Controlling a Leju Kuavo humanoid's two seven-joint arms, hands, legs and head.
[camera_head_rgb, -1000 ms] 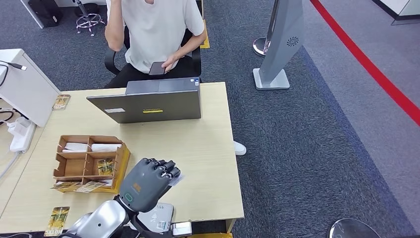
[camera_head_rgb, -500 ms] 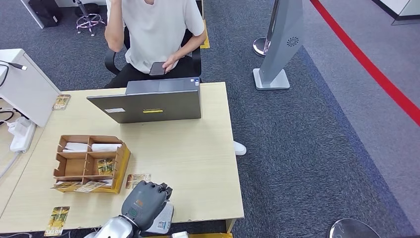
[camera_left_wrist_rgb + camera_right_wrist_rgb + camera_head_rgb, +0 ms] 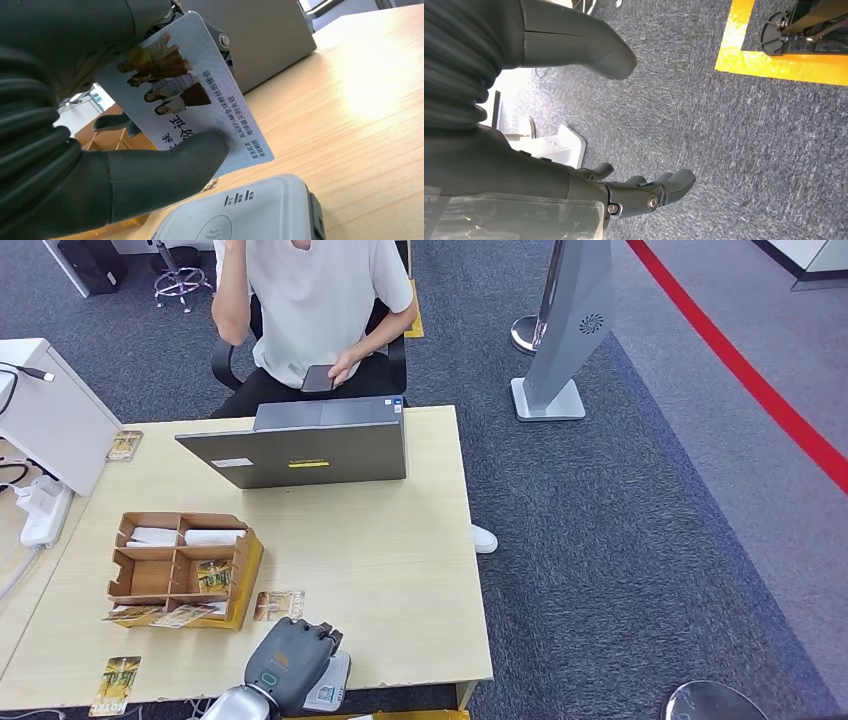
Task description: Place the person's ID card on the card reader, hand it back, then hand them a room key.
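Note:
My left hand [image 3: 290, 668] hovers at the table's near edge, over the white card reader [image 3: 328, 686]. In the left wrist view the same hand [image 3: 75, 150] pinches the pale blue ID card [image 3: 195, 95] between thumb and fingers, just above the card reader [image 3: 250, 212]; card and reader stay apart. Gold room key cards lie in the wooden organizer [image 3: 180, 570], and one room key card [image 3: 278, 604] lies loose beside it. My right hand [image 3: 644, 195] hangs over the carpet with its fingers apart, holding nothing. The person [image 3: 310, 300] sits behind the laptop, looking at a phone.
A grey laptop [image 3: 300, 452] stands open at the table's far side. Another gold card [image 3: 117, 680] lies at the near left corner, one more [image 3: 124, 445] at the far left. A white box [image 3: 45, 410] and a power strip [image 3: 40, 510] sit at the left.
My left hand has drawn back toward me and come down with the ID card, from high above the card reader to just over it. The loose key card by the organizer is now uncovered.

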